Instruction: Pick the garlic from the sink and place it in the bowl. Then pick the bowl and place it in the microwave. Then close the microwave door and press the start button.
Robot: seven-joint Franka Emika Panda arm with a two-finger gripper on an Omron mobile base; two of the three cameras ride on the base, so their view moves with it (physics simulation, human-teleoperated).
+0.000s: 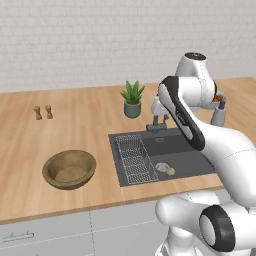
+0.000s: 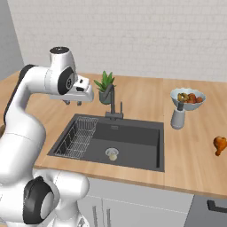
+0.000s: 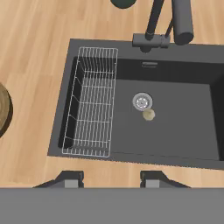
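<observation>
The garlic (image 3: pixel 149 114), a small pale bulb, lies on the floor of the dark sink (image 3: pixel 183 127) right beside the drain. It also shows as the garlic (image 1: pixel 170 171) (image 2: pixel 113 155) in both base views. My gripper (image 3: pixel 112 179) hangs high above the sink's front edge and looks down into it. Its fingers are apart and open, with nothing between them. The gripper (image 1: pixel 160 120) (image 2: pixel 73 103) hovers well in front of the faucet. The brown wooden bowl (image 1: pixel 69 169) sits on the counter left of the sink, and its rim (image 3: pixel 3 111) shows at the hand view's left edge. The microwave and its door are out of view.
A wire rack (image 3: pixel 94 100) fills the sink's left part. The dark faucet (image 2: pixel 113 102) and a potted plant (image 1: pixel 132 100) stand behind the basin. Two shakers (image 1: pixel 43 112) are far left. A fruit bowl (image 2: pixel 188 97), a grey dispenser (image 2: pixel 178 116) and a drumstick (image 2: pixel 219 144) are right.
</observation>
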